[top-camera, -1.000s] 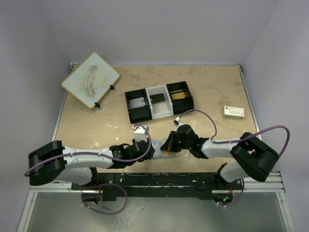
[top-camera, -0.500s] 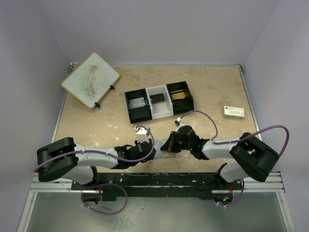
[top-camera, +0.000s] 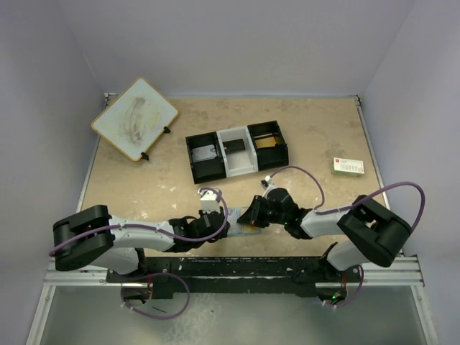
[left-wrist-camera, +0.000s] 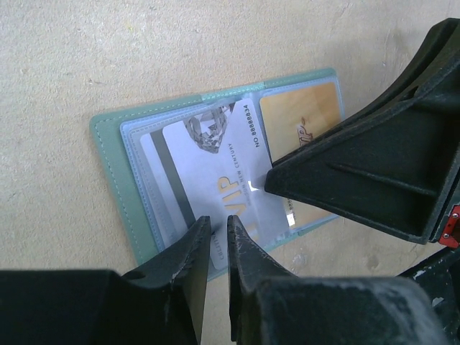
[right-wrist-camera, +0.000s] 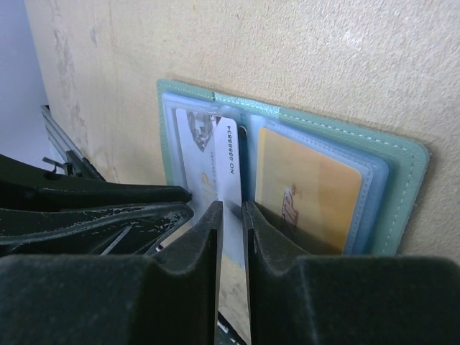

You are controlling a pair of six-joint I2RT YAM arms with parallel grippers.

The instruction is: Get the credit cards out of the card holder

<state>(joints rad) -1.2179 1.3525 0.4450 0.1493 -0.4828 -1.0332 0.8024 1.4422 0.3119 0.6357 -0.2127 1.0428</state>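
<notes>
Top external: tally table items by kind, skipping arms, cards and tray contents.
card holder: 1
compartment tray: 1
whiteboard: 1
small printed box: 1
Total: 4

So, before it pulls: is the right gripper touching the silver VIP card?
Touching. The right wrist view shows the silver VIP card with its edge between the slightly open fingers of the right gripper, over the open card holder.

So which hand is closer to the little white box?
The right hand. It is at the card holder, on the side toward the little white box. The left hand is on the holder's other side, farther away.
</notes>
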